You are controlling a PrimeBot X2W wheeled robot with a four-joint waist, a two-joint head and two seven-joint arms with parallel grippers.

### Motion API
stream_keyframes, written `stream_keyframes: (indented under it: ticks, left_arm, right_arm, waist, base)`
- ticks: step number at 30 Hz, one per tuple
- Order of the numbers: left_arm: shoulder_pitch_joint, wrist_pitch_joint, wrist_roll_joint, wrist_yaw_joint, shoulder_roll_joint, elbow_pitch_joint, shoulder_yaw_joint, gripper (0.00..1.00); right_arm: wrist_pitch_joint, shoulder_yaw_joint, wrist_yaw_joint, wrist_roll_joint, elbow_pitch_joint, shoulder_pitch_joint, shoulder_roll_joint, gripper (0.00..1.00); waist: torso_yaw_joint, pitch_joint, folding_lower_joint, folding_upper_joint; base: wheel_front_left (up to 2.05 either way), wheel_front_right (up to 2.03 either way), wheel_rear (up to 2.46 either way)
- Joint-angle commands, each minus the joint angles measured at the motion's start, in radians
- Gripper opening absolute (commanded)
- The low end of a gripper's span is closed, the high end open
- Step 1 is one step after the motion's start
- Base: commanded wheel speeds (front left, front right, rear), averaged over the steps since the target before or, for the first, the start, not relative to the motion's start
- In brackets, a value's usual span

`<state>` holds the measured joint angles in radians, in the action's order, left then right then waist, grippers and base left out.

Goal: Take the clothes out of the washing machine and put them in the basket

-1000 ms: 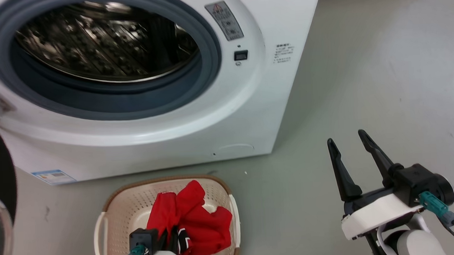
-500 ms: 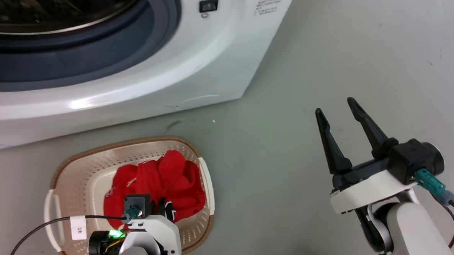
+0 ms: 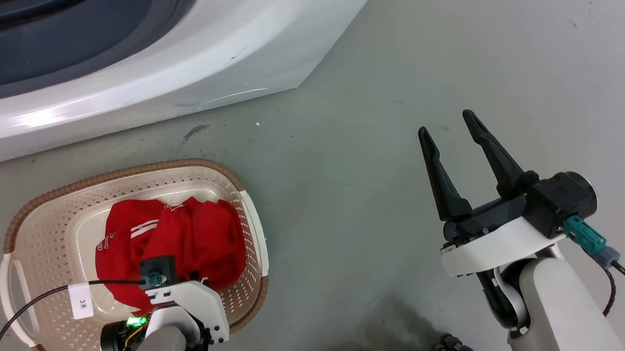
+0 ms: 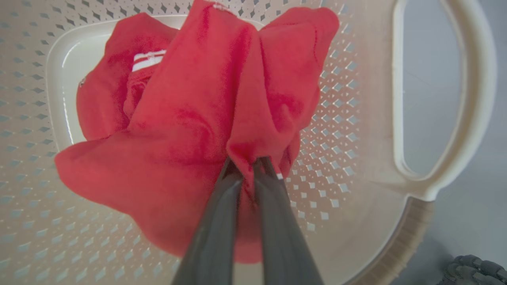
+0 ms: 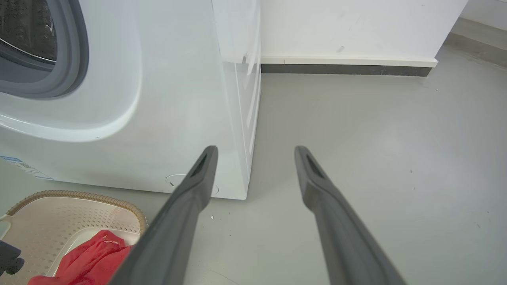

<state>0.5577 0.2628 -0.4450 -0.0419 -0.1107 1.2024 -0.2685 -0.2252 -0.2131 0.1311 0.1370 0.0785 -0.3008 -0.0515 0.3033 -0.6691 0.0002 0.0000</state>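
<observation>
**Clerk:** Item one, the basket (image 3: pixel 133 169)?

**Checker:** Cream plastic, perforated walls, brown woven-look rim, looped side handle (image 4: pixel 475 99). It stands upright on the grey floor (image 3: pixel 367 88). All entries below are placed against it.

**Clerk:** Item two, the clothes (image 3: pixel 199 238)?

**Checker:** Bright red fabric, bunched, with white stripes (image 4: pixel 148 61) on one fold. They are inside the basket, resting on its base and leaning toward the wall on the robot's right.

**Clerk:** Item three, the washing machine (image 3: pixel 181 60)?

**Checker:** White, front-loading, with a grey rubber ring round the porthole. It is beyond the basket's far rim, near it but apart, with a strip of floor between.

**Clerk:** Item four, the left gripper (image 4: pixel 247 166)?

**Checker:** It is over the basket, pointing down into it. The fingers (image 4: pixel 214 229) are drawn almost together, with a ridge of the red fabric pinched between the tips. The cloth peaks there and spreads out below.

**Clerk:** Item five, the right gripper (image 3: pixel 446 123)?

**Checker:** It is well to the right of the basket, above bare floor. The fingers are spread wide, with nothing between them and touching nothing.

**Clerk:** Sundries?

**Checker:** A black cable with a white tag (image 3: pixel 80 301) crosses above the basket's near left corner to the left wrist. A white wall (image 5: pixel 356 23) with dark skirting (image 5: pixel 344 70) stands far beyond the basket, past the washing machine.
</observation>
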Motion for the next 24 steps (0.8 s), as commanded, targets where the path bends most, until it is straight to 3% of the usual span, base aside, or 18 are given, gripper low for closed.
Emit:
stream_keyframes:
  ticks: [1,3,4,5,6,12,24]
  left_arm:
    - [0.003,0.002,-0.001,0.003,-0.001,0.009,0.002,0.00]
    - [-0.008,-0.009,-0.017,0.026,0.013,0.047,0.002,0.00]
    - [-0.010,-0.008,-0.018,0.030,0.014,0.052,0.002,0.21]
    - [-0.012,-0.007,-0.021,0.033,0.015,0.057,0.001,0.57]
    - [-0.016,-0.006,-0.025,0.035,0.018,0.060,0.002,1.00]
    - [-0.044,0.003,-0.018,0.046,0.035,0.048,-0.007,1.00]
    - [-0.193,0.002,0.069,0.042,0.033,-0.268,0.043,1.00]
  right_arm:
    - [-0.005,-0.004,-0.001,0.006,0.003,-0.014,0.002,1.00]
    - [-0.014,-0.008,-0.001,0.005,0.013,-0.019,0.002,1.00]
    - [-0.012,-0.007,-0.001,0.003,0.017,-0.019,0.002,1.00]
    - [-0.012,-0.004,-0.001,0.000,0.022,-0.019,0.002,1.00]
    - [-0.012,-0.001,-0.001,-0.003,0.027,-0.018,0.002,1.00]
    - [-0.007,0.019,-0.001,-0.025,0.045,0.015,0.002,1.00]
    - [0.062,0.097,-0.001,-0.077,0.025,0.153,0.002,1.00]
  waist:
    - [0.003,-0.003,-0.0002,0.0000]
    - [-0.001,0.004,-0.0002,0.0000]
    - [-0.004,0.010,-0.0002,0.0000]
    - [-0.008,0.018,-0.0002,0.0000]
    - [-0.013,0.028,-0.0002,0.0000]
    - [-0.054,0.148,-0.0002,0.0000]
    - [-0.161,0.458,-0.0002,0.0000]
  base:
    - [0.00,0.00,0.00]
    - [0.00,0.00,0.00]
    - [0.00,0.00,0.00]
    - [0.00,0.00,0.00]
    - [0.00,0.00,0.00]
    - [0.00,0.00,0.00]
    - [0.00,0.00,0.00]
